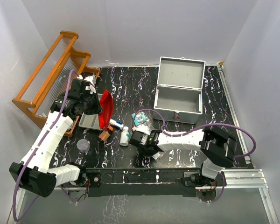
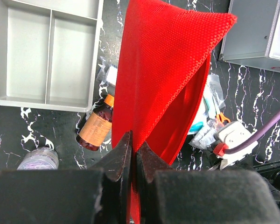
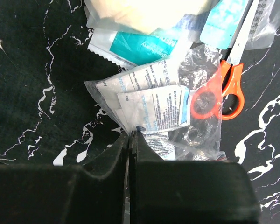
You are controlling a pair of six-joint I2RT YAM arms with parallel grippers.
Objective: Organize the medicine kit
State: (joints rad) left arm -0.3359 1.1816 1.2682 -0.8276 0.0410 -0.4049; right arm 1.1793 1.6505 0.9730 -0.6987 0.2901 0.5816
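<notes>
My left gripper (image 1: 94, 110) (image 2: 134, 144) is shut on a red mesh pouch (image 1: 105, 107) (image 2: 163, 70) and holds it up, hanging above the table beside the grey divided tray (image 1: 87, 122) (image 2: 50, 56). My right gripper (image 1: 140, 136) (image 3: 130, 135) is shut on the edge of a clear plastic packet (image 3: 149, 102) in the pile of sachets (image 1: 142, 119). Orange-handled scissors (image 3: 219, 95) and a teal sachet (image 3: 140, 46) lie in that pile. The open grey metal case (image 1: 179, 91) stands at the back right.
An amber bottle (image 1: 104, 136) (image 2: 95, 128), a white bottle (image 1: 125, 135) and a small clear jar (image 1: 84, 146) (image 2: 37, 158) lie left of centre. A wooden rack (image 1: 51, 77) leans at the far left.
</notes>
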